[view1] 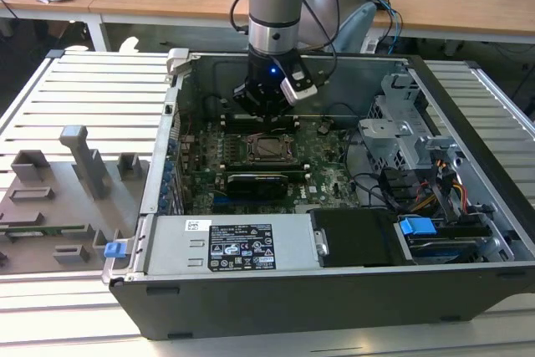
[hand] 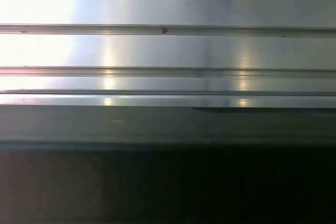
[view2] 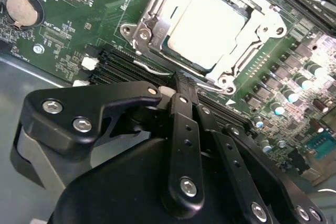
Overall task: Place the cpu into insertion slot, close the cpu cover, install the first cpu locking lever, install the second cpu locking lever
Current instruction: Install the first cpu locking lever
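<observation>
Working the lever step, by my read: gripper fingers look pressed together, nothing held, tips down beside the socket edge by a thin wire lever. Chip already seated, cover down flat around it. Do it well: keep the tip square on the lever, push slowly, stay clear of the memory slots.

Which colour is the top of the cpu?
Dull silver-grey; the cpu shows best in the second wrist view.
</observation>
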Robot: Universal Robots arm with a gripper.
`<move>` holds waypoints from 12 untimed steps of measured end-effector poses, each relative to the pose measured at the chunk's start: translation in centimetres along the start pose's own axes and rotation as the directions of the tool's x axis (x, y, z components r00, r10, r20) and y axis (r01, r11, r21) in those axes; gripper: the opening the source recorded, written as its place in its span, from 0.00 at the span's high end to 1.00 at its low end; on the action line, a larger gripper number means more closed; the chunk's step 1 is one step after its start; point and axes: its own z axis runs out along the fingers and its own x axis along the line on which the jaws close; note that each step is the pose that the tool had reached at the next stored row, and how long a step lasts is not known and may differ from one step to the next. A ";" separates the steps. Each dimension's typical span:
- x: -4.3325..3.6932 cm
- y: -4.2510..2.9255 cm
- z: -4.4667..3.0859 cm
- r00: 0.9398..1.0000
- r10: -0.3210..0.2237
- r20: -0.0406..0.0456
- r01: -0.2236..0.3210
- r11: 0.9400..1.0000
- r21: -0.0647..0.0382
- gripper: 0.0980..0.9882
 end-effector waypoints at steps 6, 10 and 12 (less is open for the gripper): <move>-0.68 -0.01 0.39 1.000 0.000 -0.001 0.000 1.000 0.000 0.99; -1.16 -0.02 0.67 1.000 0.000 -0.003 0.000 1.000 0.001 0.99; -1.36 -0.01 0.84 1.000 0.000 -0.002 0.000 1.000 0.000 0.99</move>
